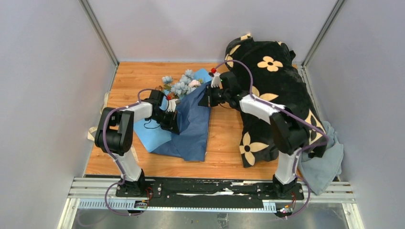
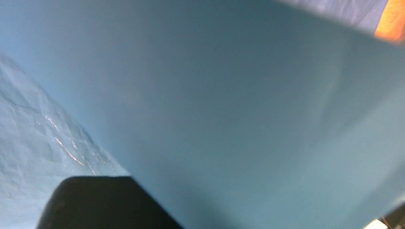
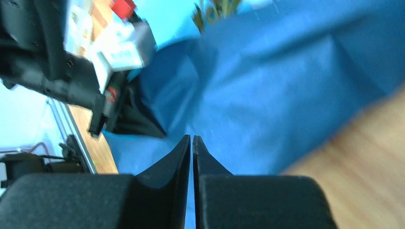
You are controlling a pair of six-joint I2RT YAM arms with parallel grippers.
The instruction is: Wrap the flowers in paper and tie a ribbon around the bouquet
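- The paper (image 1: 191,129) is spread mid-worktop (image 1: 229,138), with the navy flap folded over the sky-blue side. The flowers (image 1: 180,86) can be seen poking out at its far end.
- The left fingers (image 2: 95,205) are clenched, apparently on the fold's left edge. That wrist view is pretty much blocked by blue sheet.
- The right fingers (image 3: 167,167) are parted just a crack over the paper's right edge, with nothing gripped.
- The right side is crowded by a black flowered blanket (image 1: 277,81), and a grey-blue cloth (image 1: 325,164) is seen at its near end.

One paper (image 1: 193,125), one blanket (image 1: 277,81), one cloth (image 1: 325,168)

Narrow bare table (image 1: 224,136) strip — paper (image 1: 193,129) left, bulky blanket (image 1: 282,81) blocking right.
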